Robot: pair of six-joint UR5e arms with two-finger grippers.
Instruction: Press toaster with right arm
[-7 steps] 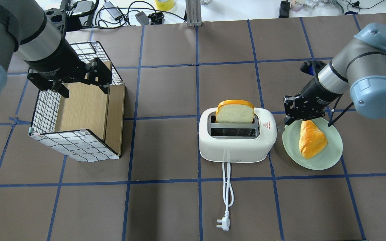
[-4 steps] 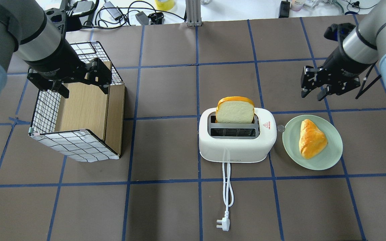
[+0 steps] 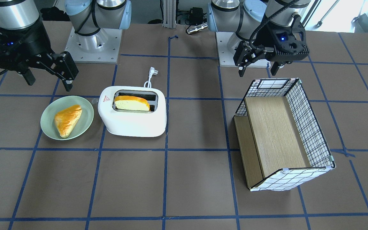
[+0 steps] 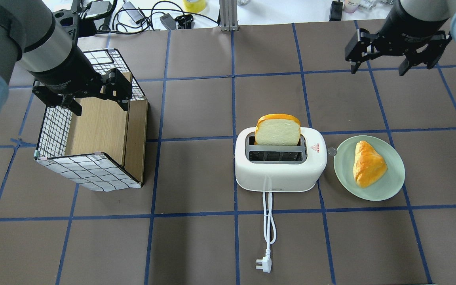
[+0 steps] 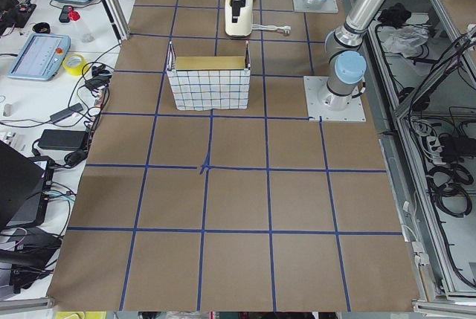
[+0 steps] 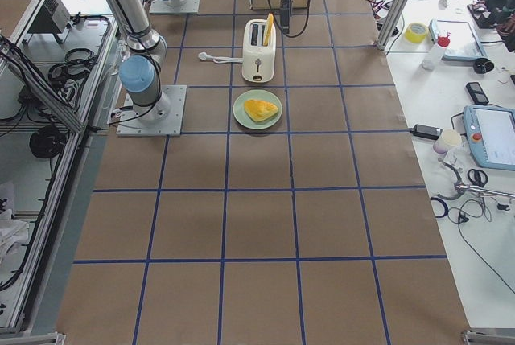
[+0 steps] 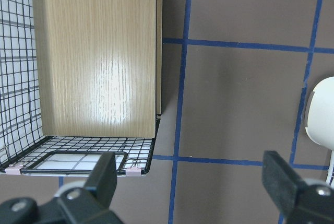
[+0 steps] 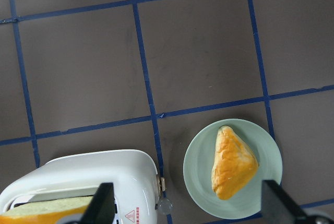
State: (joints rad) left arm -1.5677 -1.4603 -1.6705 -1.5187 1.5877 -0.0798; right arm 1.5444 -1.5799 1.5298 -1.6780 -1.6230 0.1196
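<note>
Brown papered tabletop (image 4: 196,237), gridded in blue tape, carries the white rounded plastic two-slot toaster (image 4: 279,172) midway between its long edges. A bread slice (image 4: 278,132) stands in one slot, and the white plug (image 4: 263,264) lies toward the robot-side edge. Only the right wrist view shows up close the grey lever knob (image 8: 165,206) facing the pale green plate (image 4: 390,182). The black right gripper (image 4: 378,69) hangs spread and empty, well apart from the toaster. The left gripper (image 4: 100,107) is spread and empty above the wire-mesh basket (image 4: 89,174). Open surface lies between basket and toaster.

The toaster (image 8: 83,174) is cut off — the right wrist view's bottom edge crops it.
</note>
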